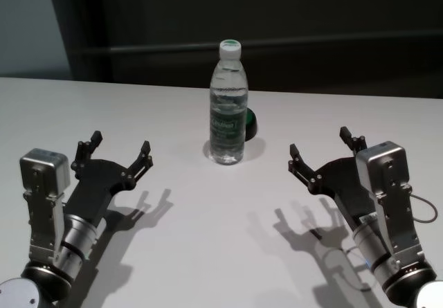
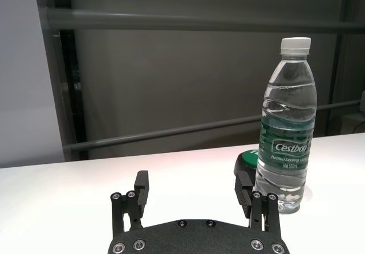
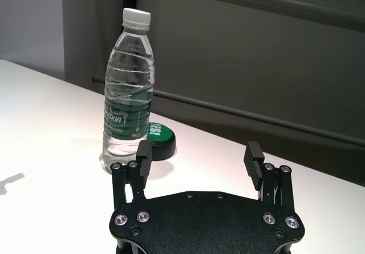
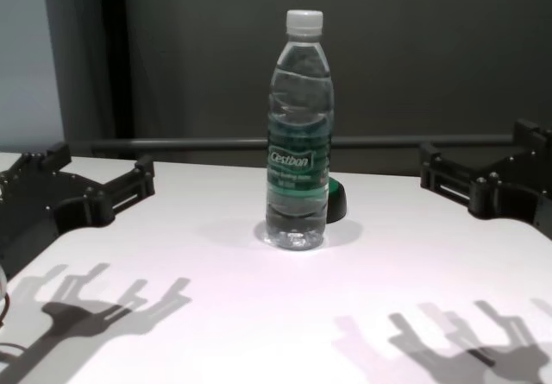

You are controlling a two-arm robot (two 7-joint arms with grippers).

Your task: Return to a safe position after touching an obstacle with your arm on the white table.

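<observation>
Clear plastic bottle (image 1: pixel 228 107) stands upright, cap up, on white table (image 1: pixel 208 252).

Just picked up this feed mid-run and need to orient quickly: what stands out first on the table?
The water bottle stands upright and alone mid-table on the white table, with a green button-like disc just behind it. The left end effector and right end effector hover open on either side, both clear of the bottle.
</observation>
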